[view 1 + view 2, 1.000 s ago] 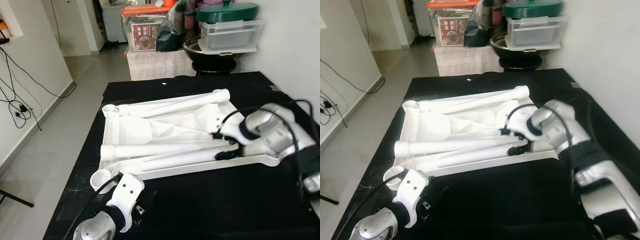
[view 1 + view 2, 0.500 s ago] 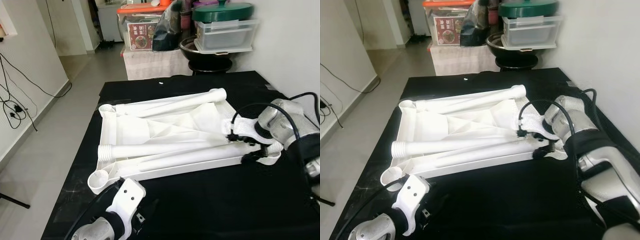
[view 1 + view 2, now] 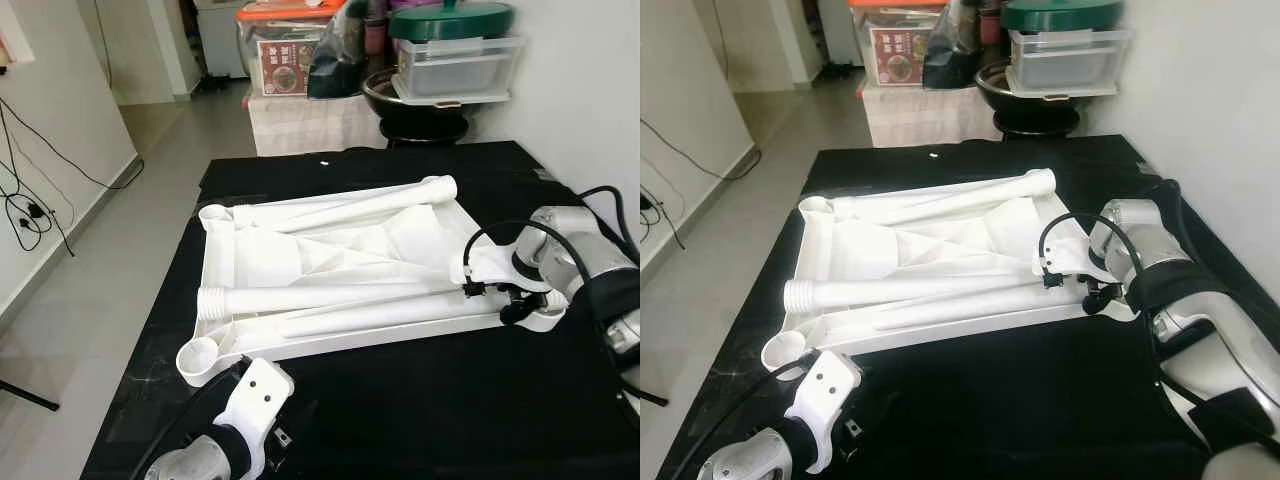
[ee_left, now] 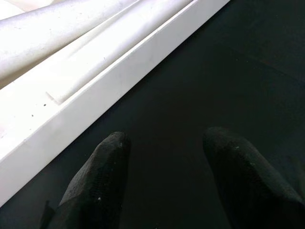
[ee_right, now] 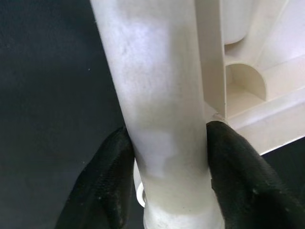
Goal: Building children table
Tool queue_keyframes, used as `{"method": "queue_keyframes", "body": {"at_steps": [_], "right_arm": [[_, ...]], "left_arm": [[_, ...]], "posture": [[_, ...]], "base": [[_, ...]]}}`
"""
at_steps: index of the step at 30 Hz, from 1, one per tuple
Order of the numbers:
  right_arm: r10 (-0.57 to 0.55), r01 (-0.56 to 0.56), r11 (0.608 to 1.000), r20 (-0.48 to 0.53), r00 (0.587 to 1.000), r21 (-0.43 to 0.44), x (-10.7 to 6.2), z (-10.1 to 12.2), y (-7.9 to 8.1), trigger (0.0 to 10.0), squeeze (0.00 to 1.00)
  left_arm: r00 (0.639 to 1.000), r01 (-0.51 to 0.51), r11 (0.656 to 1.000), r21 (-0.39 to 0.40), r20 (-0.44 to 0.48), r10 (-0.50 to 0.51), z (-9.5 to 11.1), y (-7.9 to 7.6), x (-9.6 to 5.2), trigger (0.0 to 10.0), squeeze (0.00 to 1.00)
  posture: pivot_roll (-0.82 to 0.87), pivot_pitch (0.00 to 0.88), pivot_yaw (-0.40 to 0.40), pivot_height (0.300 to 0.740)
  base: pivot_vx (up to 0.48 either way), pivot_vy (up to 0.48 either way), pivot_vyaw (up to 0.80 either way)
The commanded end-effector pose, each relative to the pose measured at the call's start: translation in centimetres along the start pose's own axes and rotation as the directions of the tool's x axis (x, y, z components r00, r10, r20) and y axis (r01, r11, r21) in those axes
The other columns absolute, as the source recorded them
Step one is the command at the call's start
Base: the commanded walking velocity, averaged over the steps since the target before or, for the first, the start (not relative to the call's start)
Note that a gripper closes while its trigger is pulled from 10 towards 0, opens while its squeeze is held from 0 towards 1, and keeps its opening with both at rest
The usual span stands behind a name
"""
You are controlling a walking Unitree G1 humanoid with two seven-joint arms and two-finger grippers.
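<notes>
On the black counter (image 3: 420,400) I see the upturned white plastic tabletop (image 3: 300,265); my right hand (image 5: 164,157) clamps a white tubular leg (image 5: 157,95) at its corner; my left hand (image 4: 164,157) hovers open beside its rim.

Before me a black bench (image 3: 420,400); upper frame, a green-lidded clear box (image 3: 455,60) over a black bowl (image 3: 415,105); cables (image 3: 30,200) at left.

1. Bare black tabletop (image 3: 420,400) from 4 to 7 o'clock, open for passage.
2. Upturned white table top (image 3: 330,265) with loose legs (image 3: 330,297) blocking the centre.
3. Stacked containers (image 3: 455,65) crowding 12 o'clock.
</notes>
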State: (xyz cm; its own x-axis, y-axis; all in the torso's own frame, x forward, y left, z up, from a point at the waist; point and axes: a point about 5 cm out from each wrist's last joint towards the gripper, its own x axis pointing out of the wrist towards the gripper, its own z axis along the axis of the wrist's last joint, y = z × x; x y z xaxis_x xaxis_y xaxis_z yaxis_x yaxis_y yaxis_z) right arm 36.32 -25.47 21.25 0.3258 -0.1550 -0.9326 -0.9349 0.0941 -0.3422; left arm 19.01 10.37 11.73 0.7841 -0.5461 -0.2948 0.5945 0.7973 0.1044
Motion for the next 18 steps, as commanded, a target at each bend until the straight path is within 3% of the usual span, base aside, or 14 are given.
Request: {"method": "queue_keyframes", "body": {"at_steps": [1,10,11,12,13,14,17,18], "right_arm": [[0.032,-0.032,0.999,-0.013,0.999,0.000,0.3,-0.5,0.3,0.0,0.00],[0.035,-0.035,0.999,0.046,0.998,-0.017,-0.1,-0.3,0.4,0.0,0.00],[0.024,-0.024,1.000,0.112,0.993,-0.002,-0.7,0.1,0.1,0.0,0.00],[0.024,-0.024,1.000,0.112,0.993,-0.002,-0.7,0.1,0.1,0.0,0.00],[0.014,-0.020,0.999,0.191,0.981,0.027,-1.3,0.5,-0.2,0.0,0.00],[0.014,-0.020,0.999,0.191,0.981,0.027,-1.3,0.5,-0.2,0.0,0.00],[-0.025,-0.008,0.995,0.335,0.942,0.099,-2.7,1.1,-1.0,0.0,0.00],[-0.050,-0.005,0.991,0.398,0.916,0.136,-3.4,1.2,-1.3,6.0,0.00]], "left_arm": [[1.000,-0.008,1.000,0.027,-0.015,0.008,0.0,0.1,-0.2,10.0,0.00],[1.000,-0.007,0.999,0.043,-0.013,0.008,0.1,0.3,0.0,10.0,0.00],[1.000,-0.013,0.999,0.052,-0.006,0.014,0.3,0.5,0.0,10.0,0.00],[1.000,-0.013,0.999,0.052,-0.006,0.014,0.3,0.5,0.0,10.0,0.00],[1.000,-0.025,0.998,0.051,0.008,0.025,0.6,0.8,0.1,10.0,0.00],[1.000,-0.025,0.998,0.051,0.008,0.025,0.6,0.8,0.1,10.0,0.00],[0.998,-0.053,0.997,0.048,0.041,0.051,1.3,1.4,0.3,10.0,0.00],[0.996,-0.073,0.996,0.044,0.064,0.070,1.8,1.8,0.4,10.0,0.00]], "posture": [[-0.01,0.016,-0.009,0.740],[-0.02,0.006,-0.006,0.740],[-0.02,0.000,-0.005,0.740],[-0.02,0.000,-0.005,0.740],[-0.02,0.000,-0.004,0.740],[-0.02,0.000,-0.004,0.740],[-0.02,0.000,-0.004,0.740],[-0.02,0.000,-0.003,0.740]], "base": [[0.000,0.000,0.00],[0.000,0.000,0.00],[0.000,0.000,0.00],[0.000,0.000,0.00],[0.000,0.000,0.00],[0.000,0.000,0.00],[0.000,0.000,0.00],[0.000,0.000,0.00]]}}
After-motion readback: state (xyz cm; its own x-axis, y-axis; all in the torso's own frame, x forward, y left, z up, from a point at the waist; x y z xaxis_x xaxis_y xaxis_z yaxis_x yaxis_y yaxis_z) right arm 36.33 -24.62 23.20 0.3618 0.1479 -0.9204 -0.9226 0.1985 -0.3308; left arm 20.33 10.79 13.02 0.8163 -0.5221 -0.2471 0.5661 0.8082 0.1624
